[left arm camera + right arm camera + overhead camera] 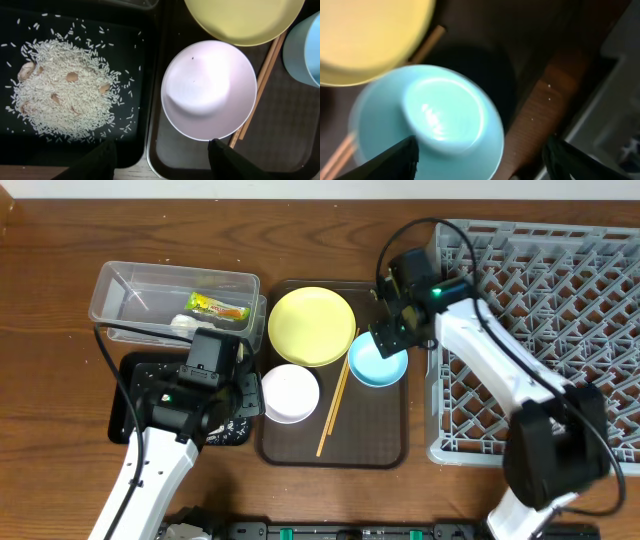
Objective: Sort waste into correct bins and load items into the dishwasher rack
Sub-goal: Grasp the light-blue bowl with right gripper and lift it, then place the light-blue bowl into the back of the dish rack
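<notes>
Brown wooden table (60, 240) seen from above, with two robot arms reaching in from 6 o'clock. At 3 o'clock sits the grey dishwasher rack (560, 290), the largest thing in view. At the centre lies a dark brown serving tray (375, 430). At 10 o'clock a clear tub (120, 290) holds a green-and-orange wrapper (218, 307). At 8 o'clock, partly under the left arm, a black tray (122, 395) carries a heap of white rice grains (60, 90).

On the serving tray, a yellow plate (311, 326) lies at 12 o'clock and a light blue bowl (375, 365) at 3 o'clock, just beside the plate. A white bowl (290, 393) sits at 8 o'clock, and wooden chopsticks (335, 405) slant from 6 towards 1 o'clock between the two bowls.

The light blue bowl looks like the next piece for the rack. It is probably light, rigid and smooth-walled, so it may slip in a pinch. Its rim on the 3 o'clock side, one finger inside and one outside, seems the best hold.

Over that bowl hangs the right gripper (480, 162), jaws wide apart and clamped on nothing. Its wrist view is blurred, so whether a finger touches the bowl cannot be told. Above the seam between black tray and serving tray hovers the left gripper (162, 160), jaws apart and empty, with the white bowl just ahead of it
</notes>
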You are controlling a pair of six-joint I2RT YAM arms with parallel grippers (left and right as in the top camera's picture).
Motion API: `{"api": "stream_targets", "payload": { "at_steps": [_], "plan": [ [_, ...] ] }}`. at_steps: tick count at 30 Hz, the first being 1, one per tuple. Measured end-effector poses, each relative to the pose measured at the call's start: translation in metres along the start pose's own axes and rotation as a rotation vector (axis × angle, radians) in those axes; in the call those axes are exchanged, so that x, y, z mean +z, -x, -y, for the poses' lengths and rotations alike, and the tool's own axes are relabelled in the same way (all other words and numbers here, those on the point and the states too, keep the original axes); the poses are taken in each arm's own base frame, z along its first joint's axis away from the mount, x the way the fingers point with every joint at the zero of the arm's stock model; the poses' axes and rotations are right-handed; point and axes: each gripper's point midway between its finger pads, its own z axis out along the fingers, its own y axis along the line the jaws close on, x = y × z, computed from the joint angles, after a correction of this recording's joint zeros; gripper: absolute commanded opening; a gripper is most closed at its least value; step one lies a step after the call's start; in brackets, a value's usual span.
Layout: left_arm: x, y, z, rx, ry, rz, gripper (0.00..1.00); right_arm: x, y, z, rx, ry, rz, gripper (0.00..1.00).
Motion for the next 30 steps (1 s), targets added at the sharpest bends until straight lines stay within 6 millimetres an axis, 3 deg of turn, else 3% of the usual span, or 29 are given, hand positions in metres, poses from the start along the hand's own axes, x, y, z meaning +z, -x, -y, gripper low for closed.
{"api": "stream_targets", "payload": {
  "at_steps": [5,8,12,23,27,30],
  "plan": [
    [0.000,0.000,0.000,0.000,0.000,-0.001,0.61,0.028,-0.012,0.004,0.026,-0.022,-0.076,0.33],
    [0.000,0.000,0.000,0.000,0.001,-0.001,0.62,0.033,-0.014,0.005,0.043,-0.028,-0.089,0.23],
    [0.000,0.000,0.000,0.000,0.001,-0.001,0.62,0.033,-0.014,0.006,0.054,-0.035,-0.090,0.01],
    [0.000,0.000,0.000,0.000,0.001,-0.001,0.62,0.025,-0.019,0.007,0.076,-0.030,-0.104,0.01],
    [0.000,0.000,0.000,0.000,0.001,-0.002,0.62,-0.004,-0.005,0.015,0.090,-0.049,-0.020,0.01],
    [0.000,0.000,0.000,0.000,0.001,-0.001,0.62,-0.048,0.020,0.032,0.115,-0.097,0.133,0.01]
  ]
}}
